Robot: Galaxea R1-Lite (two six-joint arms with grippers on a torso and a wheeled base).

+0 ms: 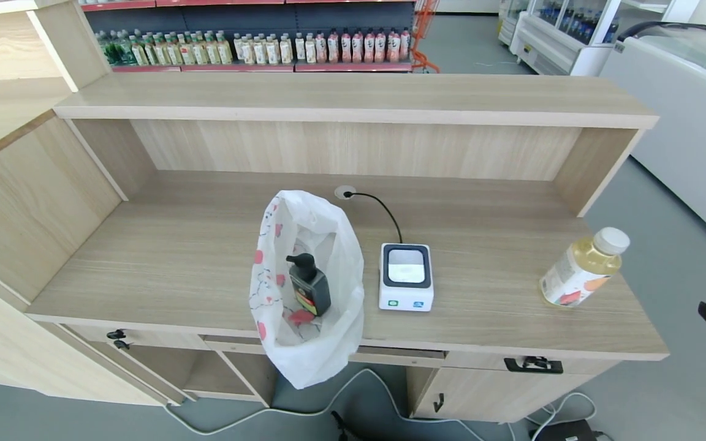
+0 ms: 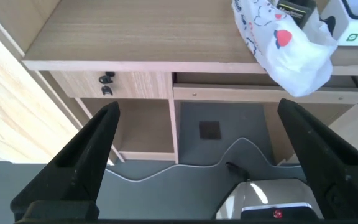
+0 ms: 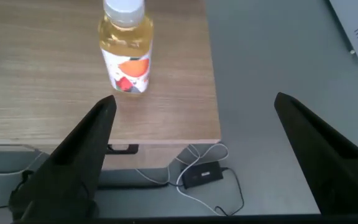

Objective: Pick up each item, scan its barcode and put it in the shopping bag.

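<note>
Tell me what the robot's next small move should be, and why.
Probably move the right gripper forward toward the juice bottle. It stands upright near the right end of the counter, outside the shopping bag, while the pump bottle already sits in the bag. The right gripper is open, empty and nearest to it.

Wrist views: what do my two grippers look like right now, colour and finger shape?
The left gripper has two matte black fingers, broad at the base and tapering to blunt, slanted tips. The right gripper looks the same: plain black wedge-shaped fingers. No markings or cables show on either.
</note>
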